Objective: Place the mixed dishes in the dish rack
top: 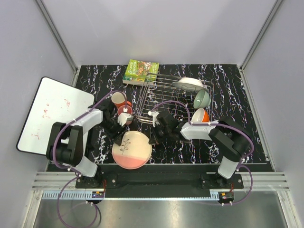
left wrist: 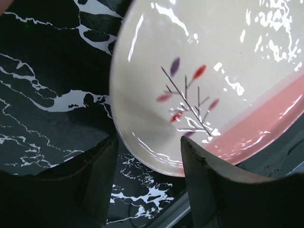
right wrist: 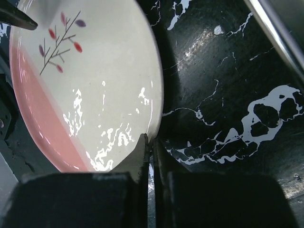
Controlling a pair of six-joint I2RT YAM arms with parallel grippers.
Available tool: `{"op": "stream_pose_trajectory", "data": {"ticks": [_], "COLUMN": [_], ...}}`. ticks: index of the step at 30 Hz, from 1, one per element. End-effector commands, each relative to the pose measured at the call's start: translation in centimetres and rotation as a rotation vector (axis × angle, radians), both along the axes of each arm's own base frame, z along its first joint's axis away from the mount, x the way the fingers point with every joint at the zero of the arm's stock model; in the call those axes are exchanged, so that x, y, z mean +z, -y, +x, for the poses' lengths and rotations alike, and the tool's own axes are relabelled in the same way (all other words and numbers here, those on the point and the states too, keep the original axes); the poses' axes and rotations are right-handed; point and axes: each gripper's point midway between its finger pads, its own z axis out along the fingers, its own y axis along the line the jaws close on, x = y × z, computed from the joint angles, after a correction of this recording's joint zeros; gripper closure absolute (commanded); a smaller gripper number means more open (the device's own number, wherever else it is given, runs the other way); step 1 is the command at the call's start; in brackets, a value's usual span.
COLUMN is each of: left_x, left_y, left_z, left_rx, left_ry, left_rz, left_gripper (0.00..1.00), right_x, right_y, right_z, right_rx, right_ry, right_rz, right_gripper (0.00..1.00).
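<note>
The pink-and-cream plate with a leaf sprig lies on the black marble table near the front edge. My right gripper is shut on its right rim. My left gripper is open at the plate's upper left rim, with the rim showing between its spread fingers. The silver wire dish rack holds the large white plate, the pale green bowl and the small bowl with the orange outside. Two salmon-pink cups stand left of the rack.
A green book lies at the rack's far left corner. A white board with red scribbles leans over the table's left edge. The table's front metal edge runs under the plate's near rim.
</note>
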Motion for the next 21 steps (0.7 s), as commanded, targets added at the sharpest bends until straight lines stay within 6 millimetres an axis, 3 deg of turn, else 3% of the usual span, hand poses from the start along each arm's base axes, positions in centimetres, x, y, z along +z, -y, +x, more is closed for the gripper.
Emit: {"op": "stream_pose_trajectory", "data": {"ticks": [1, 6, 7, 13, 21], "left_x": [-0.9, -0.8, -0.7, 0.5, 2.7], "left_y": [0.2, 0.0, -0.1, 0.1, 1.8], "left_z": [0.9, 1.1, 1.3, 2.1, 2.8], "left_rx": [-0.008, -0.003, -0.001, 0.015, 0.014], "left_ry": [0.011, 0.02, 0.026, 0.041, 0.027], "left_rz": [-0.012, -0.014, -0.011, -0.042, -0.136], "left_gripper": [0.41, 0.37, 0.32, 0.2, 0.15], "right_x": [0.4, 1.6, 3.0, 4.9, 9.8], "right_y": [-0.8, -0.4, -0.5, 0.0, -1.7], "right_z": [0.2, 0.0, 0.4, 0.2, 1.7], "right_rx": [0.016, 0.033, 0.025, 0.042, 0.081], "right_ry": [0.0, 0.047, 0.088, 0.151, 0.271], "right_rz": [0.016, 0.037, 0.067, 0.101, 0.171], "right_gripper": [1.0, 1.0, 1.0, 1.0, 1.0]}}
